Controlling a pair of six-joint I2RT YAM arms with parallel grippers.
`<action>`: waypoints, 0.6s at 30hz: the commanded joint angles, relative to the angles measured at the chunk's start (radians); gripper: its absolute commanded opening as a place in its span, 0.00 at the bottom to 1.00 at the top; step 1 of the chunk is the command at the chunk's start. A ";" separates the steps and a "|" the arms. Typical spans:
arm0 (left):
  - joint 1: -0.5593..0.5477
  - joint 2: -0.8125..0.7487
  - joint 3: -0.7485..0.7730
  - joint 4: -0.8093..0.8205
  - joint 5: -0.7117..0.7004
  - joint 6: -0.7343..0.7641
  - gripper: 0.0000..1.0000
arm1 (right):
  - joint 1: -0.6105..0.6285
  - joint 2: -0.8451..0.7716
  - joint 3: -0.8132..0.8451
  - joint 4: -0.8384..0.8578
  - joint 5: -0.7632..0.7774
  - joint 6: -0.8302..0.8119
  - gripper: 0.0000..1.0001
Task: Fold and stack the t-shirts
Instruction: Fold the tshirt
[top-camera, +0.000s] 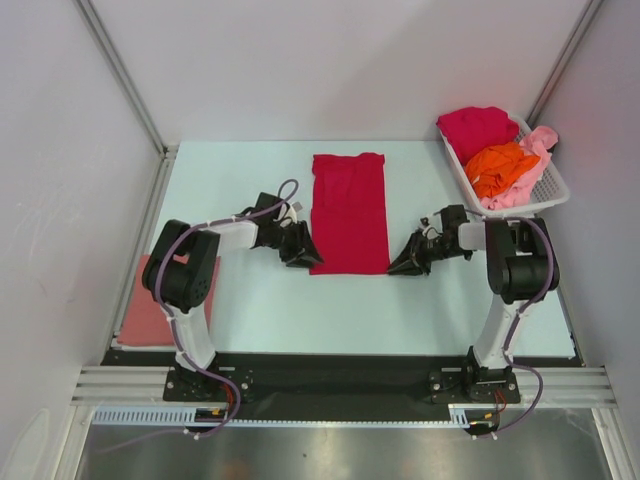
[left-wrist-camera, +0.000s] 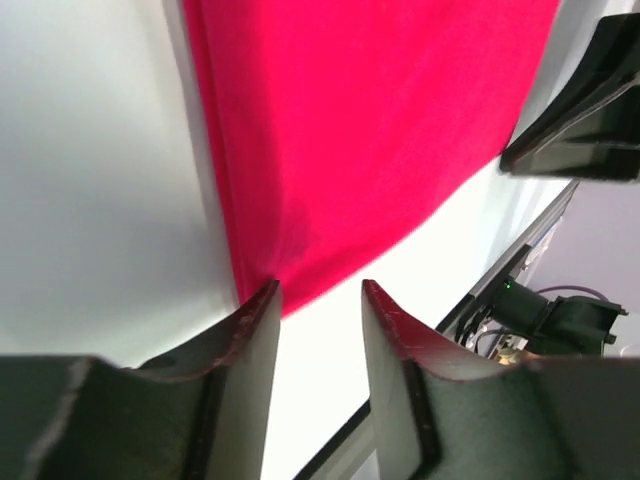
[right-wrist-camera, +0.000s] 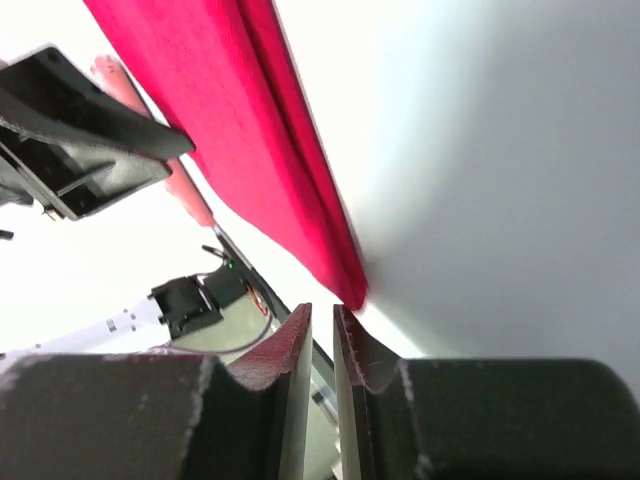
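Now, from above, you look to be starting the crosswise fold: the red t-shirt (top-camera: 348, 215) lies as a long strip mid-bench (top-camera: 260, 310), with the left end effector (top-camera: 305, 255) and right end effector (top-camera: 400, 266) at its near corners. On the left wrist, the jaws are moderately wide and empty, and the corner touches one fingertip (left-wrist-camera: 268, 292). On the right wrist, they are narrow and empty, with the corner just ahead. Next you likely need to pinch both corners.

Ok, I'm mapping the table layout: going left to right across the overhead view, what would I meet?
Salmon pink shirt → left gripper → flat crimson shirt → right gripper → white basket of heaped shirts.
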 joint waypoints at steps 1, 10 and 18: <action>0.011 -0.104 0.005 -0.077 -0.033 0.050 0.45 | -0.022 -0.085 0.007 -0.109 0.016 -0.072 0.20; -0.002 -0.021 0.054 0.073 0.099 -0.088 0.45 | 0.016 -0.031 0.073 0.107 -0.081 0.143 0.20; 0.030 0.034 -0.027 0.053 0.027 0.009 0.43 | -0.034 0.082 0.063 0.070 -0.046 0.054 0.19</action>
